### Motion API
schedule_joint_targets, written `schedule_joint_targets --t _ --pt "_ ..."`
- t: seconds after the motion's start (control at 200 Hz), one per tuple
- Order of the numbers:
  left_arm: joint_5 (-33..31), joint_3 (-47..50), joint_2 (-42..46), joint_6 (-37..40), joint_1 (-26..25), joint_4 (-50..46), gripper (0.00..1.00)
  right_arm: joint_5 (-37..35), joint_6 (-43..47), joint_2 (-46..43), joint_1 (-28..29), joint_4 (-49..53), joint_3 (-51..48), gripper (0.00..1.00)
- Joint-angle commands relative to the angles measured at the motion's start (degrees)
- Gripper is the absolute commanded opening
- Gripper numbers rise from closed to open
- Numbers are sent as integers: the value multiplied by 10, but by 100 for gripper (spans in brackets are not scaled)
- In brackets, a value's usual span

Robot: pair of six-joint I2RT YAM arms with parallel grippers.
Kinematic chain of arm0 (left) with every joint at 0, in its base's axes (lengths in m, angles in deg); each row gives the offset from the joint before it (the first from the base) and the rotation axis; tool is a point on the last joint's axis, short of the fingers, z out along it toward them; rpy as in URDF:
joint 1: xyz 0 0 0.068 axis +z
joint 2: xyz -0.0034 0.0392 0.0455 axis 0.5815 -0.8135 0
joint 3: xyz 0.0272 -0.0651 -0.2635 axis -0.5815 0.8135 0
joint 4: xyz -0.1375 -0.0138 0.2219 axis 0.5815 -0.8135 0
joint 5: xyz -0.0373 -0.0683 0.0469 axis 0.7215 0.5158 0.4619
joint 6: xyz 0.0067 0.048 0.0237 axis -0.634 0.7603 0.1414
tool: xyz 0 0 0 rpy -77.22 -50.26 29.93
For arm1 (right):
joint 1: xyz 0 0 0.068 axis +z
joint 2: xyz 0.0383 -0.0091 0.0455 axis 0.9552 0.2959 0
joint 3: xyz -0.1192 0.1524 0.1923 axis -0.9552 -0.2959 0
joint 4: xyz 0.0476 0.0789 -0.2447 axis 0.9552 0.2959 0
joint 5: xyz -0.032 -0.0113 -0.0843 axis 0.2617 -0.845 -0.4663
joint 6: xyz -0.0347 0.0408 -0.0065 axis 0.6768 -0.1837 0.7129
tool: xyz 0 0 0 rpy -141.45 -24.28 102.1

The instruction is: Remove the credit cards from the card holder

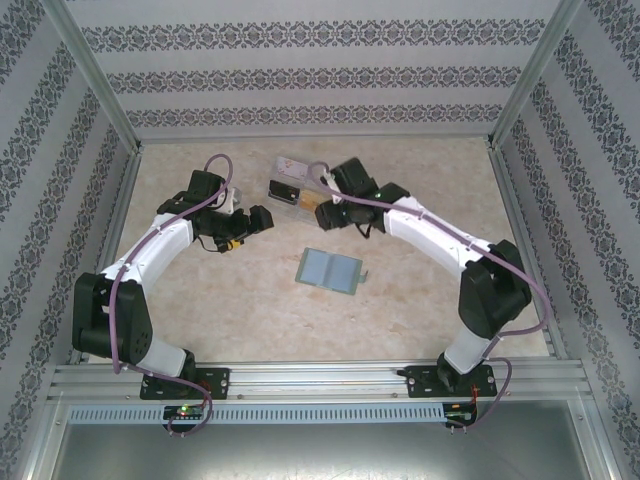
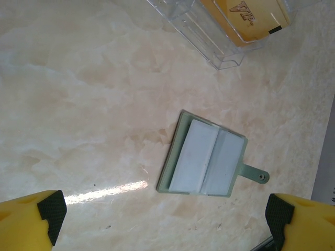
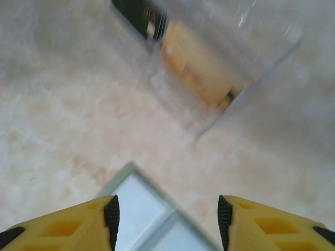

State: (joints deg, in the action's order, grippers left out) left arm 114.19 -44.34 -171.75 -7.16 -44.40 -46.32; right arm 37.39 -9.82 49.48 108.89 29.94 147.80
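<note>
Yellow-fingered right gripper (image 3: pixel 167 214) and left gripper (image 2: pixel 165 212) are held apart, empty; the flat pale grey-green card holder (image 2: pixel 204 157) could be shoved along the smooth beige tabletop (image 2: pixel 78 104).

From my seat I see a clear plastic compartment box (image 1: pixel 288 186) lying toward the far middle of the pale marbled tabletop (image 1: pixel 430 310), which is enclosed by walls with patterned wallpaper (image 1: pixel 300 85) and fronted by an aluminium rail (image 1: pixel 320 378) along its near edge.
</note>
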Motion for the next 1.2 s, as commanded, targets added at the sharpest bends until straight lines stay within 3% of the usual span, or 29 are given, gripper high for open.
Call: schedule_joint_targets --t 0.0,0.17,0.375,0.674,0.859,1.054,1.194 --pt "16 15 -12 -9 -1 26 100 -9 -190 -21 24 -18 -64 55" --pt "21 19 -25 -17 -15 41 100 22 -307 -4 60 -40 -108 52" --pt "21 19 -42 -24 -33 51 100 63 -360 38 76 -96 -139 50" --pt "19 16 -65 -34 -54 58 100 77 -359 69 75 -99 -157 49" --pt "25 18 -78 -35 -76 67 99 66 -283 38 73 -65 -207 47" --pt "32 24 -99 -59 -111 99 91 62 -254 -26 65 -71 -233 47" --pt "31 29 -108 -93 -150 123 73 38 -284 -53 64 -94 -241 47"
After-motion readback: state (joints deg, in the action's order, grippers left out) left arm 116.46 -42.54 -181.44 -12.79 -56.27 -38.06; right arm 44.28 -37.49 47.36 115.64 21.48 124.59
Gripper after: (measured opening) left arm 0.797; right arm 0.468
